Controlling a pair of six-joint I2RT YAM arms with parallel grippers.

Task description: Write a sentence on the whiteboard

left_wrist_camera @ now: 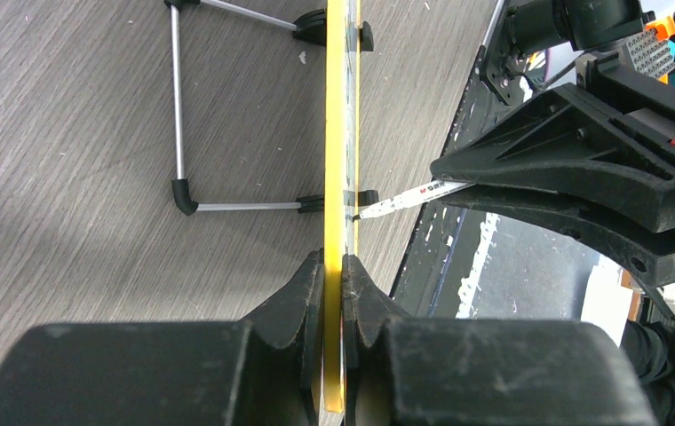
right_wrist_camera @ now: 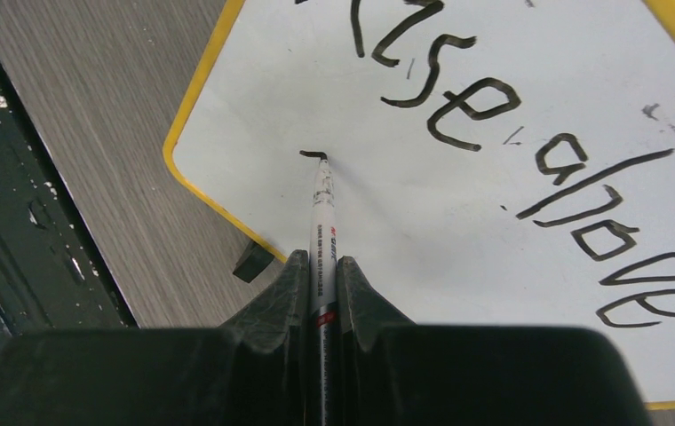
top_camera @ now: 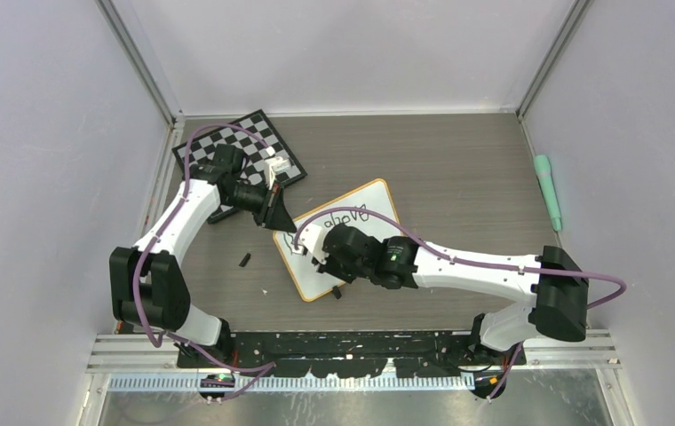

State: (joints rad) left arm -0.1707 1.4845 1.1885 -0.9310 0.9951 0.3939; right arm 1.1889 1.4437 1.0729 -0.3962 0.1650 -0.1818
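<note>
The whiteboard [right_wrist_camera: 458,240] sits mid-worktop [top_camera: 458,160], seemingly propped on a thin wire stand [left_wrist_camera: 178,106] behind it; it looks light, thin and stiff, with a slick face, so it is likely to skid or rock under pen pressure. The left fingers [left_wrist_camera: 334,271] are pinched tight on its yellow rim, seen edge-on; that seems the right place to hold it, a firm border clear of the ink. The right fingers [right_wrist_camera: 321,264] are closed round a slim marker [right_wrist_camera: 322,209]; its tip touches the board at a short stroke below the sentence [right_wrist_camera: 476,106], which reads "Rise above" — unfinished. Fresh ink probably smears; nothing should brush the writing.
</note>
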